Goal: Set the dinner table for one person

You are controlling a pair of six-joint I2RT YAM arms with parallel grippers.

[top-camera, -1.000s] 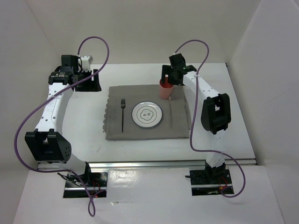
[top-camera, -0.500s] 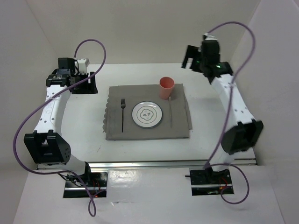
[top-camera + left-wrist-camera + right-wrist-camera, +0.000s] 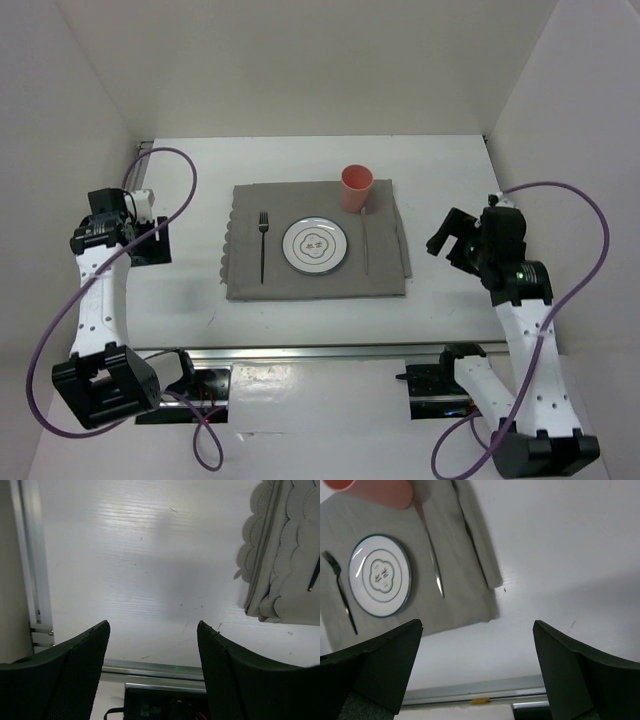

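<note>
The top view looks down from above and behind the arm bases over the whole counter. The left wrist view hangs close above its near left corner. The right wrist view sits higher, toward the right edge. All three share the mat.

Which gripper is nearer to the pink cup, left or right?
Right. The right gripper is off the right edge of the grey mat, nearer to the pink cup on the mat's far right corner. The left gripper is beyond the mat's opposite edge.
</note>
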